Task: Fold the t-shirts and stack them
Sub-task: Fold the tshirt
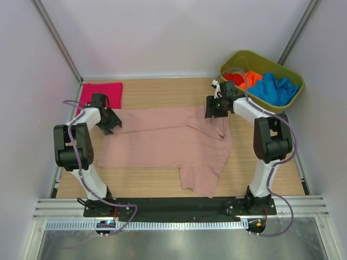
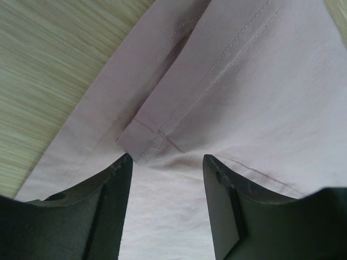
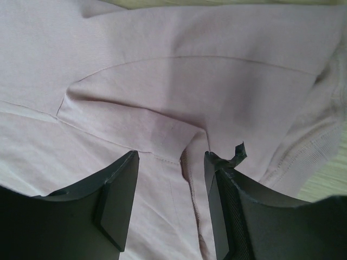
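While our left claw and right claw gape empty above the dusty-pink t-shirt, we risk pinching one layer and skewing the fold.

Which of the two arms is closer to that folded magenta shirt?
Left. The left gripper hangs over the edge of the pink shirt, close beside the magenta shirt; the right gripper is across the table, near the green tub.

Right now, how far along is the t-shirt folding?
Done: the magenta shirt lies folded at the far-left corner. In hand: the pink shirt lies spread, left gripper and right gripper open over it. Left: red shirt, orange shirt and blue shirt in the tub.
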{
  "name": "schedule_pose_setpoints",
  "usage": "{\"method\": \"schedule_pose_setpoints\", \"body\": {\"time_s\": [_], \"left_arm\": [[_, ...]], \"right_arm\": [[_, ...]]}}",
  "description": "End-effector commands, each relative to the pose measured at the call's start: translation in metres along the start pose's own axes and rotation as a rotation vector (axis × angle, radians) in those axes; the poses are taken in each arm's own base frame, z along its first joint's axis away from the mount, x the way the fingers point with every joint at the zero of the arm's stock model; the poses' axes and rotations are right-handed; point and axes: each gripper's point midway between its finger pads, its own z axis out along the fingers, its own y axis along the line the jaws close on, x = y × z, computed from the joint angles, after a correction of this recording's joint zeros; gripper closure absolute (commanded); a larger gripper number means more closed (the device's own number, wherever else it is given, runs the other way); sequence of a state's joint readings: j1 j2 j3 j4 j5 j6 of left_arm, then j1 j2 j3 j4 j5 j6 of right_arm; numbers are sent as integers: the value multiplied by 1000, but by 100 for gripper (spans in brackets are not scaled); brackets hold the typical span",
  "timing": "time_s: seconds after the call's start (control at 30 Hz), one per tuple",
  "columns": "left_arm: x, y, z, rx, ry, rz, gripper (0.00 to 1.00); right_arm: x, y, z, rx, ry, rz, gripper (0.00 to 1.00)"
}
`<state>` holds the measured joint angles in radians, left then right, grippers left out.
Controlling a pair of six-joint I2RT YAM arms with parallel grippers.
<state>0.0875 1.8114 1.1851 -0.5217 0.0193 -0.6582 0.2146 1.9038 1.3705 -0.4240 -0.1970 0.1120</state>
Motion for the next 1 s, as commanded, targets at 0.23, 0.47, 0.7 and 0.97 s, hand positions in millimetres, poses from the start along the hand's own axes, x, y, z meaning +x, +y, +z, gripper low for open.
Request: {"method": "schedule_pose_setpoints", "body": {"time_s": [0.23,0.47,0.7,0.97], "left_arm": [[-26,-16,-5,35,-72,0,57],[-39,6,-24,-81,-160,-20,59],[-47,4,-38,-68,-204,-28,54],[-62,3,-50,-89,-258,2,51]], "right_arm": [[-7,9,9,-66,9,-16,45],[-1,11,21,-85,18,24,47],[-7,18,24,-113,-8,66,57],[4,35,2,-133,3,90,99]]}}
